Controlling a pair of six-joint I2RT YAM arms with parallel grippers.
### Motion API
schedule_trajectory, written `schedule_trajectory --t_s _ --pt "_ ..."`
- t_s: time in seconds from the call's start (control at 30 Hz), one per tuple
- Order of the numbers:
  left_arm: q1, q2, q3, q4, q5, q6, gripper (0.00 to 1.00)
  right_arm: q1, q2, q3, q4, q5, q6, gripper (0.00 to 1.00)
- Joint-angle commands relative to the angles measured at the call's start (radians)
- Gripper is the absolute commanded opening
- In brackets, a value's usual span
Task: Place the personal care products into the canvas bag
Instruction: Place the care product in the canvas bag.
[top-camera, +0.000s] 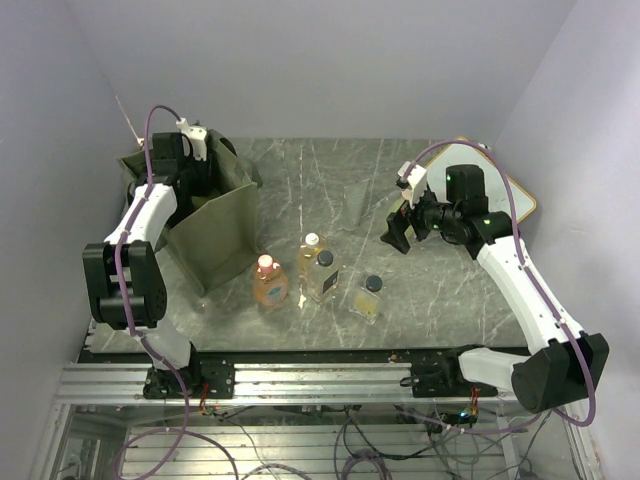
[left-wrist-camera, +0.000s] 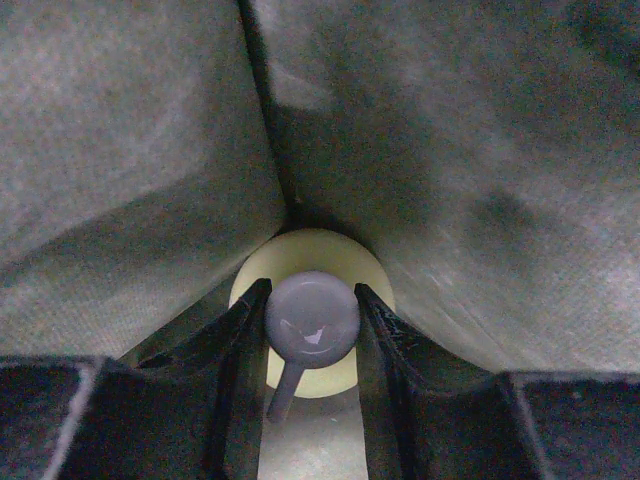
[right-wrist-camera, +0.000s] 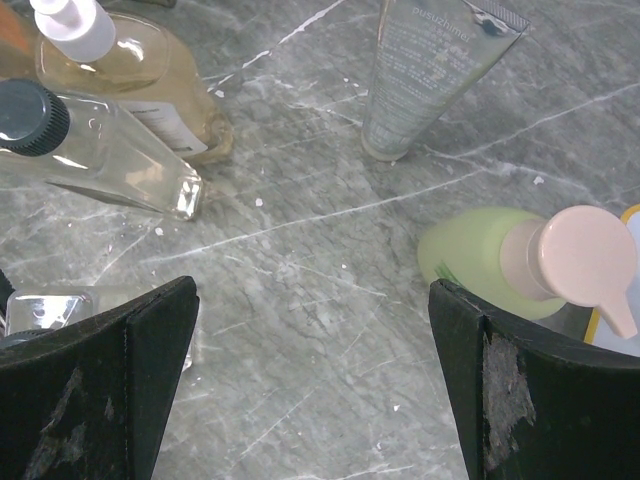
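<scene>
One cream pump bottle (left-wrist-camera: 312, 252) is clamped by the left gripper (left-wrist-camera: 312, 296) inside the canvas bag (top-camera: 215, 230); the right gripper (right-wrist-camera: 312, 292) is held wide apart over the table (right-wrist-camera: 300, 225), beside a yellow-green bottle (right-wrist-camera: 468, 255).

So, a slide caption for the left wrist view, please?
Left pincer holds a cream bottle by its grey pump, inside the canvas bag.

Olive-green on the canvas bag (top-camera: 215, 225). Grey marble pattern with white veins across the table (top-camera: 300, 175). Pink cap on the orange bottle (top-camera: 270, 288). Grey pump head over the pale yellow bottle (left-wrist-camera: 310, 250). Pale pink pump atop the yellow-green bottle (right-wrist-camera: 470, 260). Dark ribbed cap on the clear square bottle (right-wrist-camera: 110, 165). Translucent grey for the tube (right-wrist-camera: 425, 70), with faint lettering. Purple cable (top-camera: 149, 135) along the white-and-black left arm (top-camera: 148, 215).
</scene>
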Motion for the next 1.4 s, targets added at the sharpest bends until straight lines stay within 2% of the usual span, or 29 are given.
schedule_trajectory --t_s 0.0,0.23,0.4,0.53,0.83,1.0,1.13,1.2,1.37 --pt "0.007 -0.049 -0.002 0.098 0.0 0.005 0.43 -0.006 0.009 0.002 -0.001 -0.002 -0.001 1.0" --pt "0.007 -0.078 0.031 0.066 -0.018 -0.002 0.66 -0.006 0.014 0.006 -0.003 -0.005 -0.001 1.0" --pt "0.007 -0.113 0.056 0.037 -0.024 0.002 0.86 -0.004 0.013 0.006 -0.003 -0.008 -0.001 1.0" --pt "0.007 -0.154 0.076 0.002 -0.025 0.013 0.94 -0.004 0.01 0.007 -0.003 -0.011 -0.001 1.0" --pt "0.008 -0.305 0.136 -0.122 -0.011 0.031 0.91 -0.006 0.021 0.018 -0.009 -0.027 0.0 1.0" --pt "0.006 -0.372 0.227 -0.215 0.091 0.043 0.9 -0.005 0.021 0.022 -0.009 -0.031 0.001 1.0" --pt "-0.026 -0.407 0.292 -0.304 0.237 0.058 0.9 -0.004 0.008 0.014 -0.005 -0.025 0.001 1.0" --pt "-0.095 -0.414 0.31 -0.368 0.268 0.096 0.91 -0.007 0.002 0.011 -0.003 -0.021 0.0 1.0" --pt "-0.415 -0.435 0.283 -0.514 0.135 0.245 0.92 -0.008 -0.003 0.015 -0.005 -0.02 -0.001 1.0"
